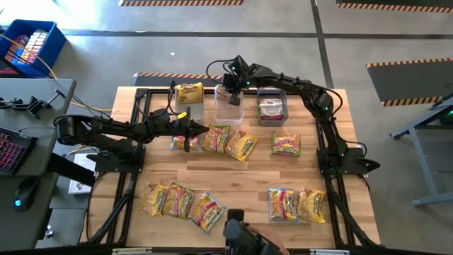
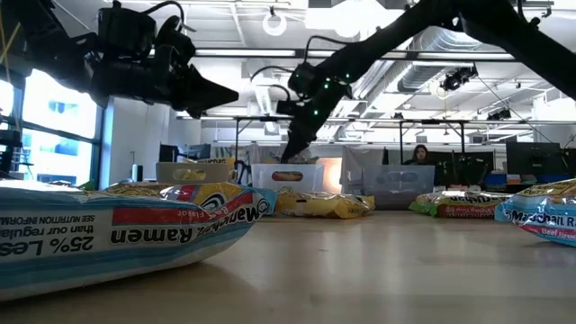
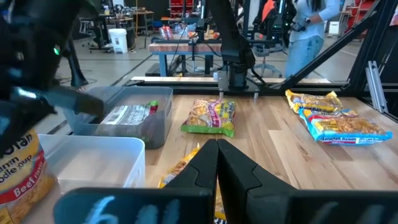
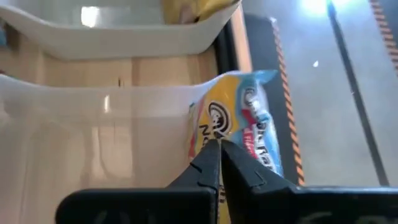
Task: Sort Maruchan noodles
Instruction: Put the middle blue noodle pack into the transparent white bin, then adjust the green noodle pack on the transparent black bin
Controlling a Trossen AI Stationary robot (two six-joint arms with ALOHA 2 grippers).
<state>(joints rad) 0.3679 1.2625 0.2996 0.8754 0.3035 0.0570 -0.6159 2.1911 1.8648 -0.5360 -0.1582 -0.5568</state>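
Maruchan noodle packets lie flat on the wooden table: a middle row (image 1: 242, 145) and a near row (image 1: 177, 200). One more packet sits in the far-left clear bin (image 1: 190, 93) and one in the dark bin (image 1: 272, 108). My right gripper (image 4: 217, 148) reaches down into the far end of the middle clear bin (image 1: 228, 108), shut and empty, by a yellow, blue and red packet (image 4: 239, 118). My left gripper (image 3: 217, 149) is shut and empty. It hovers above the left end of the middle row (image 1: 187, 134), well clear of the table in the low view (image 2: 220, 92). My right gripper has its two shut fingertips by the yellow, blue and red packet, at the printed face near one edge (image 4: 214, 127). It comes from above, pointing down. The packet stands on edge against the middle bin's far wall (image 4: 124, 93); whether its lower end rests on the bin floor is hidden.
The three bins stand side by side along the table's far edge. A green-edged packet (image 1: 285, 144) lies right of the middle row, and two packets (image 1: 296, 205) lie at the near right. Bare wood lies between the rows. A person stands beyond the table (image 3: 308, 31).
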